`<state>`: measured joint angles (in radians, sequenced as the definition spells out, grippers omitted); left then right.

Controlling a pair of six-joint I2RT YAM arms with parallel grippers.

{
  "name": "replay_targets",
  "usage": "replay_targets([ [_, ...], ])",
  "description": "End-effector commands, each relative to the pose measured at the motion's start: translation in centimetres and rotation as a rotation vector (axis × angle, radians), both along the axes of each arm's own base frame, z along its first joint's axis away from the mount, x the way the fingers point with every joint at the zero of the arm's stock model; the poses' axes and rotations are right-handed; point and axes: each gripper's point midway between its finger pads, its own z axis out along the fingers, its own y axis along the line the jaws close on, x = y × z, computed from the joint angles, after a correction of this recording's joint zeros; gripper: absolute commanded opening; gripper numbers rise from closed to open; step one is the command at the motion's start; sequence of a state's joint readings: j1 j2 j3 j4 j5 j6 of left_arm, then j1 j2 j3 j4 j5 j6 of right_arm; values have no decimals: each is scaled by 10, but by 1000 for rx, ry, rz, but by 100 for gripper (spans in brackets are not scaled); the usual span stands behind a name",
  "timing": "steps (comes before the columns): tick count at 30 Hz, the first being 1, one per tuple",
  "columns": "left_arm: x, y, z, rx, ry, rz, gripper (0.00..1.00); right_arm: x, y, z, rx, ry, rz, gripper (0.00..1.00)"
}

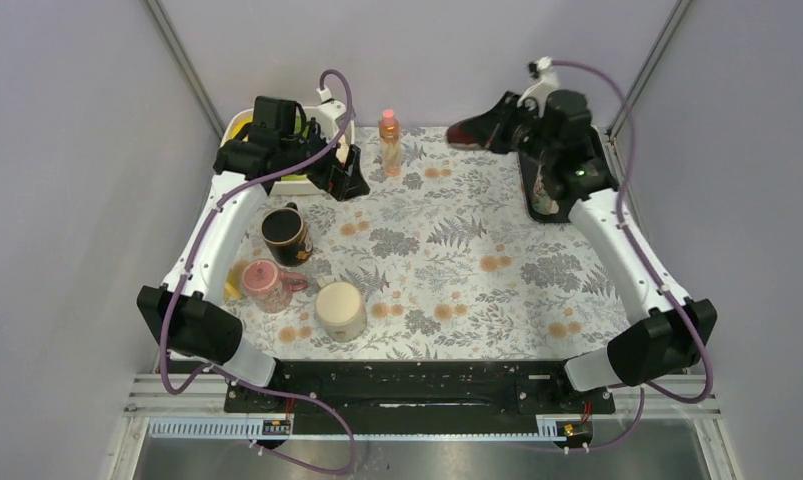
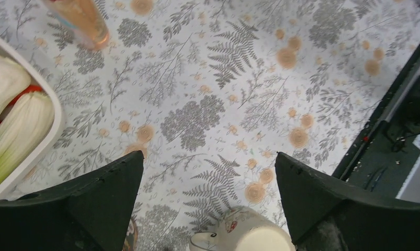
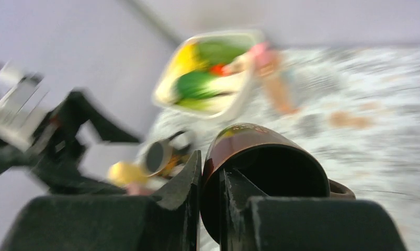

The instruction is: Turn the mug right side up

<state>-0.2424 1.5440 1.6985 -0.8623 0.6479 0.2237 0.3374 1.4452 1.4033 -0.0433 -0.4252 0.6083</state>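
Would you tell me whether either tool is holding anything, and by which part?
The right tool pinches the dark brown mug by its rim wall, one finger inside the mouth, one outside. The left tool is open, holding nothing.

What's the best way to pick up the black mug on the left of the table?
Pinch the rim of the black mug from straight above, one finger inside, one outside, on a side away from its handle. It stands upright with its mouth open to the top, so the wall is free; the left tool, open, is likely nearest.
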Motion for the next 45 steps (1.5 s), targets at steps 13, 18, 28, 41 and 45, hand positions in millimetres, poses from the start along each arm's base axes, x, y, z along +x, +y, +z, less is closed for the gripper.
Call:
replay_targets([
  [13,-9,32,-68,199,35,67,99,108,-325,-74,-775,367,-722,0],
  [18,-10,40,-86,249,64,82,99,129,-358,-126,-758,499,-707,0],
  [28,-8,42,-104,274,106,82,99,145,-373,-240,-757,698,-587,0],
  [41,-36,33,-129,392,155,-27,99,147,-377,-288,-773,785,-573,15],
  [45,-64,12,-144,472,145,-177,99,142,-381,-282,-786,792,-596,41],
])
